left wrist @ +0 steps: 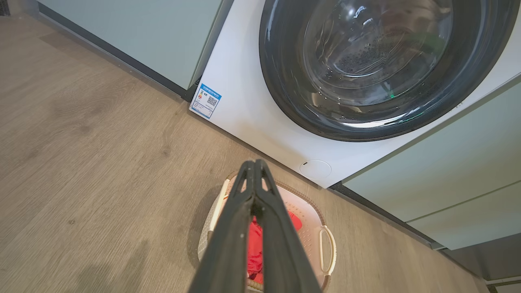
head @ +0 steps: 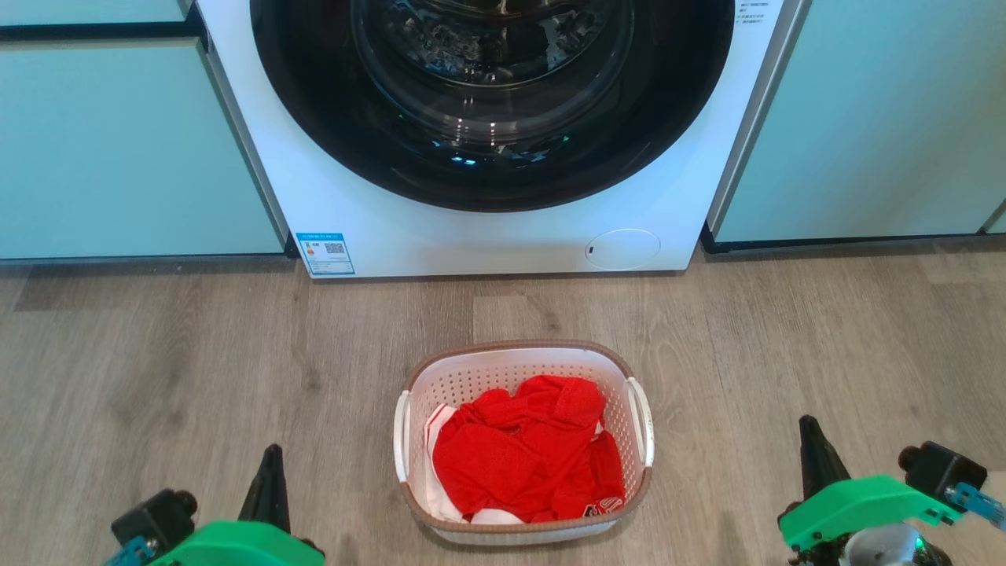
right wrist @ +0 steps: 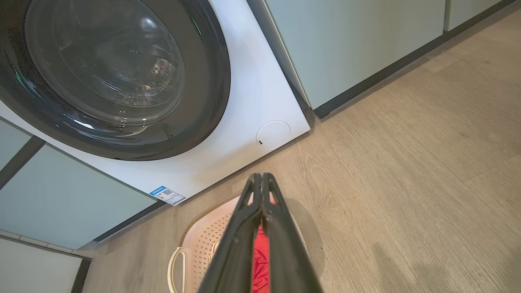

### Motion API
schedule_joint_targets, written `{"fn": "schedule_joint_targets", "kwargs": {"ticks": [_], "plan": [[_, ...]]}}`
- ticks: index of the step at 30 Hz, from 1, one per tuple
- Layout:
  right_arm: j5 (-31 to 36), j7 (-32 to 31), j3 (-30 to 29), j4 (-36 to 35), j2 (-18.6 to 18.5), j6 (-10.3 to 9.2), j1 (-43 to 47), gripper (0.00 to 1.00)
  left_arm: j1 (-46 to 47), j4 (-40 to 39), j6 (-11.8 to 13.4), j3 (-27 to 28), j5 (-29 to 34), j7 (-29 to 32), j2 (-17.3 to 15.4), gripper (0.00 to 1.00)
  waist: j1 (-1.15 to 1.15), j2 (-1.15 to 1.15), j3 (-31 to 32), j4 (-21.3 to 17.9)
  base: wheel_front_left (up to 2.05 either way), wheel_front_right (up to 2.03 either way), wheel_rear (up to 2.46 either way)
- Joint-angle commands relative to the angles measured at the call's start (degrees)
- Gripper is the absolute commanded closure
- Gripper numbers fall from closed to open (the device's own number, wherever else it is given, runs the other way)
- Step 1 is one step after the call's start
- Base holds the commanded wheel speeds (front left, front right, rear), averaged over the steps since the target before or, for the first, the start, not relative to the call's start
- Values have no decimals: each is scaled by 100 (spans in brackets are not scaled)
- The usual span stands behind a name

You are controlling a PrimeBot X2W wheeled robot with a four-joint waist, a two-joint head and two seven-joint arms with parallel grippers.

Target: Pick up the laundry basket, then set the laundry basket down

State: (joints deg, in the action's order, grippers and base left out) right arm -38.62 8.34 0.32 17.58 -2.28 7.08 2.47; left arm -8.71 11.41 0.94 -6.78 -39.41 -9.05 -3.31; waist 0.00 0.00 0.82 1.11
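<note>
The laundry basket (head: pixel 471 377) stands on the wood floor in front of the washing machine, white with perforated walls, a brown rim and white side handles. Red clothing (head: pixel 526 456) fills it. My left gripper (head: pixel 271 454) hangs at the lower left, shut, well left of the basket and holding nothing. My right gripper (head: pixel 809 428) is at the lower right, also shut and empty, well right of the basket. In the left wrist view the shut gripper (left wrist: pixel 254 162) overlaps the basket (left wrist: pixel 321 228). In the right wrist view the gripper (right wrist: pixel 260 176) points over the basket (right wrist: pixel 203 240).
A white front-loading washing machine (head: pixel 503 236) with a dark round door (head: pixel 487 102) stands straight ahead. Pale green cabinets (head: pixel 118 149) flank it on both sides. Bare wood floor (head: pixel 157 377) lies to either side of the basket.
</note>
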Motion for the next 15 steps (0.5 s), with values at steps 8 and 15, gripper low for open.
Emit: {"fn": "schedule_joint_targets", "kwargs": {"ticks": [8, 15], "plan": [[-572, -133, -32, -214, -103, 16, -345, 100, 406, -128, -136, 195, -567, 132, -88, 100, 0, 0, -9, -10, 0, 0, 0], [-1020, -243, -76, -228, -110, 19, -391, 100, 502, -95, -200, 269, -1020, 237, -97, 100, 0, 0, -17, -19, 0, 0, 0]]}}
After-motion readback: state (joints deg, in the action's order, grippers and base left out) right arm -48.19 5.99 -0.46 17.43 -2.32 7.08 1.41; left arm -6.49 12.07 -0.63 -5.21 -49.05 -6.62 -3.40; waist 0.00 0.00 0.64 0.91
